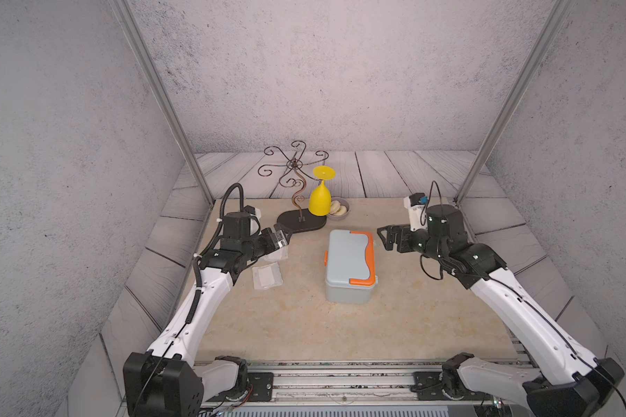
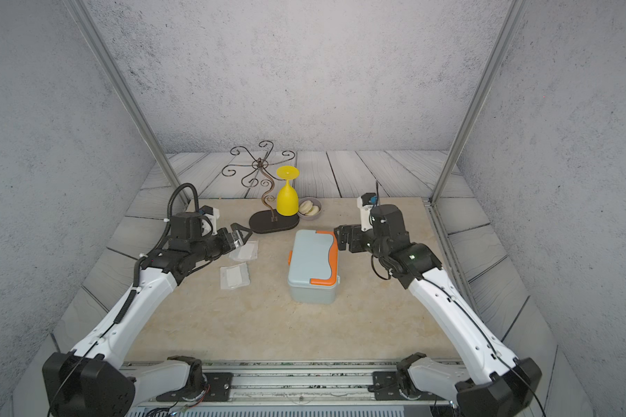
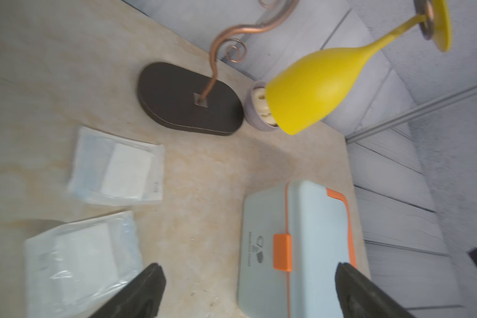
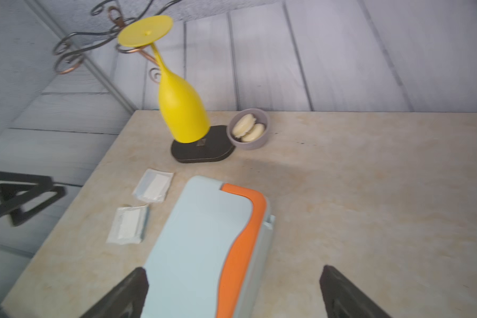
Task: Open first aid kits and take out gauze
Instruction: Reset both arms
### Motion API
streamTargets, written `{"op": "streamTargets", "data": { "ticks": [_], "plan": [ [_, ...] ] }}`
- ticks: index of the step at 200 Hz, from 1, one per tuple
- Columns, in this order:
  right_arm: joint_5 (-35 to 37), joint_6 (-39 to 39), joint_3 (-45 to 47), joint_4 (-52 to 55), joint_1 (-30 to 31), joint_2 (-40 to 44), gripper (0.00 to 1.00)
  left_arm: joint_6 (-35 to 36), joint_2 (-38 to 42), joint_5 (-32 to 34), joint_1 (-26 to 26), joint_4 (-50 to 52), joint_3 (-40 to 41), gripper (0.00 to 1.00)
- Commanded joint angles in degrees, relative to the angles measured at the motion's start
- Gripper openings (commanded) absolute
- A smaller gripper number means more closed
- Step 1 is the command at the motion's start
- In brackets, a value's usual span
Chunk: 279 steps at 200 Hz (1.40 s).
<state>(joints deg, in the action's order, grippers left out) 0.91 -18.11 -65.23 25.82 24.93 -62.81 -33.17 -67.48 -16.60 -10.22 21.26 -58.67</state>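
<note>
The first aid kit (image 1: 349, 265) (image 2: 313, 265) is a pale grey-blue box with an orange handle, standing mid-table with its lid down. Its orange latch (image 3: 282, 252) faces my left arm. Two gauze pads in clear wrappers lie flat on the table left of the kit, one nearer (image 1: 266, 276) (image 3: 77, 261) and one farther (image 2: 244, 251) (image 3: 119, 168). My left gripper (image 1: 285, 234) (image 3: 248, 269) hangs open above the farther pad, holding nothing. My right gripper (image 1: 385, 236) (image 4: 233, 271) is open and empty just right of the kit's far end, above its handle (image 4: 243, 242).
Behind the gauze, a curly wire glass rack stands on a dark oval base (image 1: 301, 223), with a yellow wine glass (image 1: 320, 202) hanging upside down from it. A grey bowl (image 1: 344, 216) of pale round slices sits beside the base. Walls close in on both sides.
</note>
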Motion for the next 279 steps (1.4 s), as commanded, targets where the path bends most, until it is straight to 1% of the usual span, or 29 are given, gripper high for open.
{"op": "streamTargets", "data": {
  "ticks": [1,18,33,50,71,84,94,100,109,117,124,131,137,144,150,159,166,172,187,193,203,216,221,227,236,248,260,269,279],
  "plan": [
    [12.6,3.6,11.7,-13.7,-2.9,4.6,0.99,6.8,1.2,14.9,1.8,0.3,3.7,1.00],
    [15.3,3.7,20.1,-21.6,-6.1,8.0,0.99,9.4,1.5,16.1,3.6,-3.6,6.6,1.00],
    [17.5,2.9,24.7,-25.1,-9.2,8.5,0.99,13.8,2.0,15.4,4.7,-9.8,11.0,1.00],
    [19.2,2.2,28.4,-28.2,-12.7,6.8,0.99,19.9,2.7,16.7,4.9,-20.5,18.1,1.00],
    [21.4,1.3,32.2,-32.1,-16.3,2.8,0.99,24.9,2.8,23.5,4.9,-31.4,26.0,1.00],
    [22.0,0.6,34.6,-35.7,-18.1,-0.7,0.99,27.4,1.7,26.0,5.0,-36.0,29.1,1.00],
    [23.1,0.6,35.7,-40.5,-19.4,-3.9,0.99,28.7,-0.2,27.4,5.1,-38.4,30.5,1.00],
    [23.2,1.6,34.9,-39.5,-19.8,-5.0,0.99,28.3,-1.7,28.6,5.1,-39.4,30.8,1.00],
    [24.2,2.4,35.2,-42.8,-20.3,-7.0,0.99,27.6,-4.8,29.3,5.7,-41.4,31.3,1.00],
    [23.8,2.4,35.1,-44.7,-21.2,-9.5,0.99,28.4,-8.0,29.2,6.0,-46.4,31.4,1.00],
    [23.2,2.4,34.6,-45.9,-21.8,-12.1,0.99,29.3,-9.4,28.2,6.0,-45.2,29.8,1.00],
    [23.1,2.2,34.0,-45.9,-22.3,-14.6,0.99,29.1,-10.3,29.0,6.1,-42.8,27.8,1.00],
    [22.8,2.2,34.1,-46.8,-22.7,-16.5,0.99,29.0,-11.6,29.6,6.4,-45.3,27.7,1.00],
    [22.3,2.6,34.6,-50.4,-23.0,-18.5,0.99,29.1,-12.9,29.3,7.0,-48.4,27.7,1.00],
    [21.5,3.9,33.8,-49.4,-23.1,-18.6,0.99,29.2,-13.6,28.4,7.7,-49.5,27.6,1.00],
    [20.0,6.4,33.3,-49.3,-23.1,-18.7,0.99,30.1,-14.5,27.5,8.3,-49.3,26.6,1.00],
    [20.5,7.9,34.3,-52.8,-23.2,-19.1,0.99,30.4,-15.1,26.5,9.0,-48.8,25.9,1.00],
    [19.7,8.3,36.3,-58.3,-23.7,-19.6,0.99,30.4,-16.2,25.0,9.9,-52.6,27.0,1.00],
    [17.8,8.4,38.3,-62.2,-24.6,-20.7,0.99,30.1,-19.7,20.7,11.7,-64.6,31.4,1.00],
    [15.2,9.3,39.3,-63.5,-24.6,-20.4,0.99,30.9,-20.6,19.2,11.8,-67.8,32.5,1.00],
    [13.5,10.3,42.8,-70.8,-24.6,-21.4,0.99,31.7,-20.5,17.4,11.8,-67.1,32.8,1.00],
    [12.6,11.0,48.0,-82.8,-24.5,-23.6,0.99,32.6,-19.8,15.1,12.0,-63.1,31.6,1.00],
    [12.0,11.4,48.9,-85.0,-24.5,-23.9,0.99,32.7,-20.1,14.8,11.9,-62.9,31.3,1.00],
    [11.6,11.5,48.8,-84.2,-24.5,-23.5,0.99,32.6,-20.3,14.8,12.0,-63.4,31.3,1.00],
    [11.1,11.5,47.0,-79.4,-24.5,-22.7,0.99,32.5,-20.5,14.7,12.2,-62.8,31.0,1.00],
    [8.5,12.8,43.1,-74.2,-24.4,-24.3,0.99,32.5,-20.2,14.6,12.2,-62.3,30.9,1.00],
    [5.6,14.3,38.1,-65.4,-24.4,-25.1,0.99,32.5,-20.2,14.4,12.2,-62.8,31.1,1.00],
    [5.5,14.7,39.1,-68.4,-24.4,-25.5,0.99,32.6,-20.1,14.5,12.2,-62.7,31.2,1.00],
    [5.6,14.4,38.4,-66.3,-24.3,-25.1,0.99,32.6,-20.1,14.5,12.2,-62.8,31.3,1.00]
  ]
}}
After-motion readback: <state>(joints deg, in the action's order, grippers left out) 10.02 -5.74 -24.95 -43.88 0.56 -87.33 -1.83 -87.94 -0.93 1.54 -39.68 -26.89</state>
